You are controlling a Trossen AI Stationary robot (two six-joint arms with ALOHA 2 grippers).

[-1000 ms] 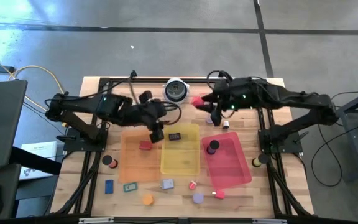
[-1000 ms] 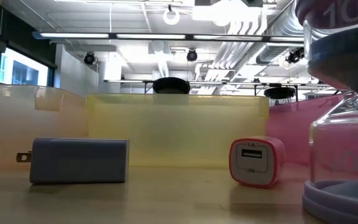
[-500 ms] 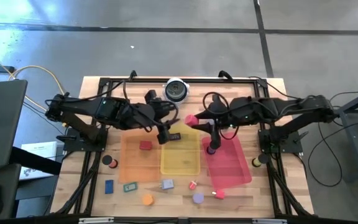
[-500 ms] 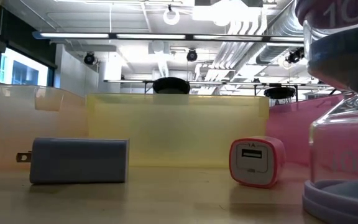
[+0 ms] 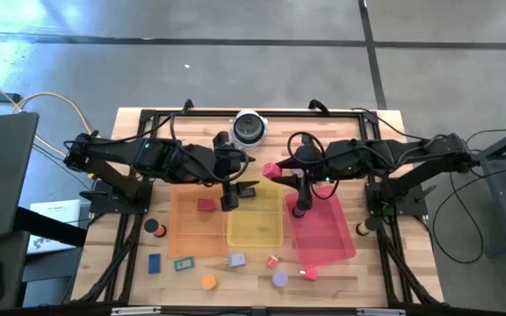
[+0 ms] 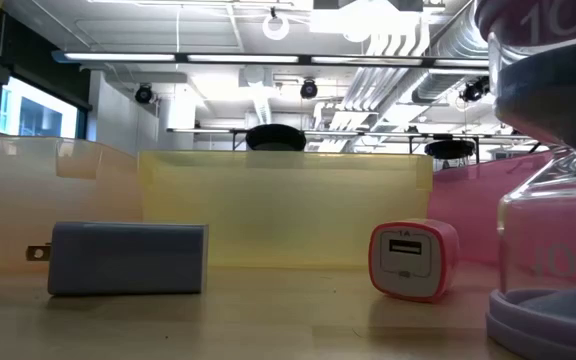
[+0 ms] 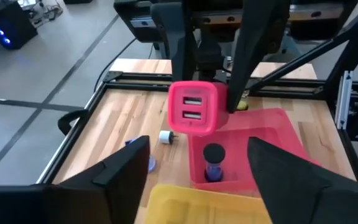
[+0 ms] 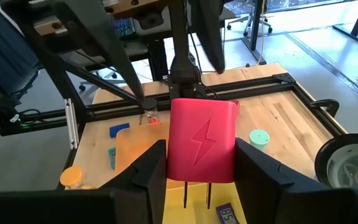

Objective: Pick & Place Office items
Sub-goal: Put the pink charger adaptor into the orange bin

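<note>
My right gripper is shut on a pink charger block with a lightning mark. It holds it in the air over the far ends of the yellow tray and the pink tray. The left wrist view shows the charger's face with two USB ports. My left gripper is open and empty over the yellow tray's far end, facing the charger. A red piece lies in the orange tray, and a purple-and-black piece stands in the pink tray. My right gripper pinches the pink charger between its two fingers, one on each side face. The fingers reach it nearly level, tilted a little down, from the table's right. The charger is lifted clear of the trays, and its two prongs stick out free.
Loose pieces lie near the table's front: black disc, blue block, teal block, orange disc, grey charger, small pink charger, purple hourglass. A round silver-and-black object stands at the far edge.
My right gripper has carried the pink charger toward the table's near edge and a little left, from the far side to above the far ends of the yellow and pink trays. It has kept its hold. My left gripper has shifted slightly toward the right over the yellow tray.
</note>
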